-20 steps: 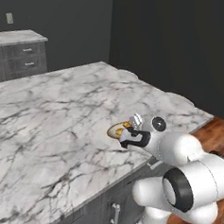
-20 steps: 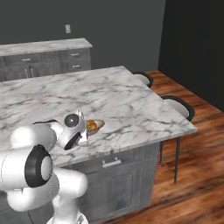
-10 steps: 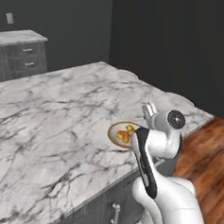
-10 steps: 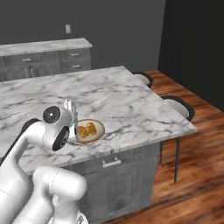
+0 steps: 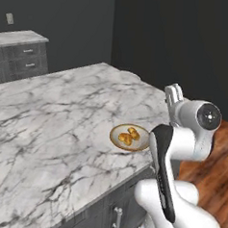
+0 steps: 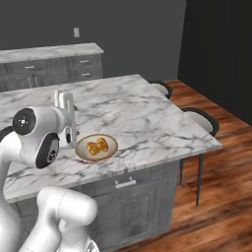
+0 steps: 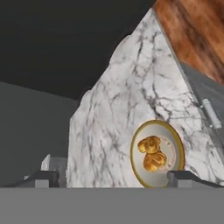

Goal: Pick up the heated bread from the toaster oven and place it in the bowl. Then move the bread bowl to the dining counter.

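I see dark grey walls (image 6: 138, 29) all round, nearly black toward the right; a small pale switch plate (image 6: 77, 32) sits on the far wall; below it runs a back counter (image 6: 49, 51) with a marble top over dark grey drawers (image 6: 86, 61) with silver handles; the floor (image 6: 221, 197) is reddish-brown wood planking, glossy in places; two chairs (image 6: 199, 120) with dark frames and pale seats are tucked against the far side of the big marble worktop (image 6: 142, 113), whose front carries dark grey drawer fronts (image 6: 142, 206) and a silver handle (image 6: 125, 183); the light is even and soft, with no hard shadows.
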